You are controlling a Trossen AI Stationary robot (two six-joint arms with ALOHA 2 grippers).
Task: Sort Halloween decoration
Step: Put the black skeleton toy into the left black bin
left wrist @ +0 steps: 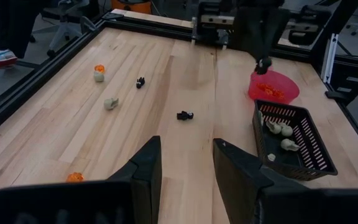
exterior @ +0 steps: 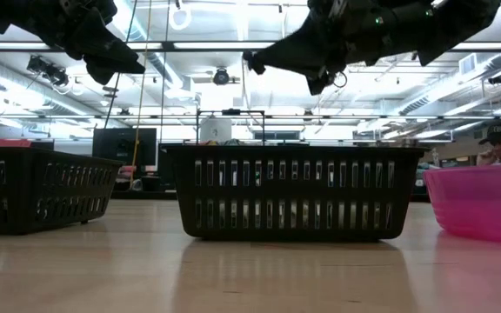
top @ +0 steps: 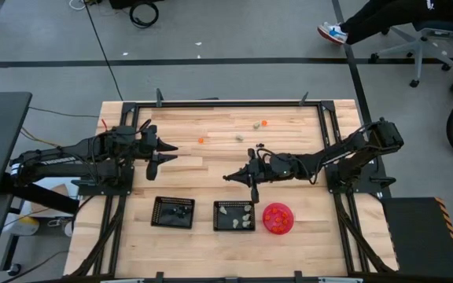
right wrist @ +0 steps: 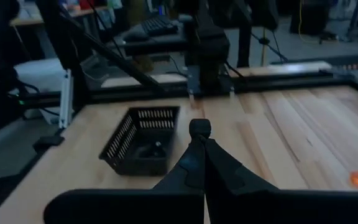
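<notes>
Right claw pinching a small black trinket, carrying it toward the trays

The black trinket point(right wrist: 199, 128) sits between the tips of the right claw point(top: 233, 178), fingers closed on it, above bare wood just beyond the middle tray point(top: 219, 222). It likely belongs in the left tray point(top: 158, 220); release low and centred. More trinkets point(left wrist: 110, 103) lie loose farther up the table point(top: 195, 165). Left claw point(top: 169, 152) waits, fingers apart, empty.

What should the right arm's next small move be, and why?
Probably carry the right gripper over the black square mesh tray on the left arm's side, then lower. Its jaws are shut, with a small dark lump at the tips, possibly a black trinket. That tray holds dark pieces; the middle tray holds pale ones. The left gripper waits open.
</notes>
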